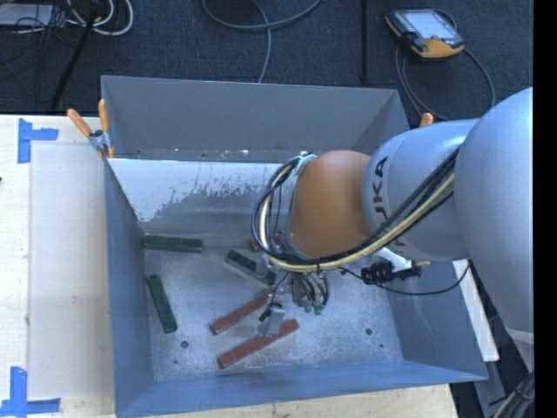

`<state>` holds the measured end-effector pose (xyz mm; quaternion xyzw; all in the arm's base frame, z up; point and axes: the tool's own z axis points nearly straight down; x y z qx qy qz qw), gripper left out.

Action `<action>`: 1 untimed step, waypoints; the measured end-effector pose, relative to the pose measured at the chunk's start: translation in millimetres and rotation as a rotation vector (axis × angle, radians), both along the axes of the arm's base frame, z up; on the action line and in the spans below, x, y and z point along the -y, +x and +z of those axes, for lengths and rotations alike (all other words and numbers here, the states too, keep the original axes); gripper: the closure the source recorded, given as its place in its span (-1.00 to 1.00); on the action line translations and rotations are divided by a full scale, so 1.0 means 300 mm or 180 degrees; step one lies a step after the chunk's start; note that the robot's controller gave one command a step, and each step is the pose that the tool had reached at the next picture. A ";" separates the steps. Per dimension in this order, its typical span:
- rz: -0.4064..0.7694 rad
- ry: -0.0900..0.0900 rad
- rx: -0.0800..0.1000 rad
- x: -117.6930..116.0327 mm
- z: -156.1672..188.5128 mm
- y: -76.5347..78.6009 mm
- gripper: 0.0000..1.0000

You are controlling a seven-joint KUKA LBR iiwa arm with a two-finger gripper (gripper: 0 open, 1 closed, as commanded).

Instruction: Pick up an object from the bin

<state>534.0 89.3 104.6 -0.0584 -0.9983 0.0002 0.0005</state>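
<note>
Gripper (278,312): low over the floor of the bin (122,268), near its middle, under the orange wrist cover (326,203).
Grip state: cannot be told, since cover and cables hide the tip.
Nearest things: upper brown bar (239,314) and lower brown bar (257,345), flat and roughly parallel.
Key relation: both bars run from lower left to upper right, and the gripper sits at their right ends, so their lengths stretch away to its left.
Others: slanted green bar (242,261) just behind the gripper, two green bars (160,303) well apart to the left.

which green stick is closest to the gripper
The green stick in the bin's middle, right beside the gripper; the level one and the slanted one lie off by the left wall.
</note>
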 end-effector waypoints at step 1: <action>-0.0120 0.0004 0.0005 -0.085 -0.114 -0.185 1.00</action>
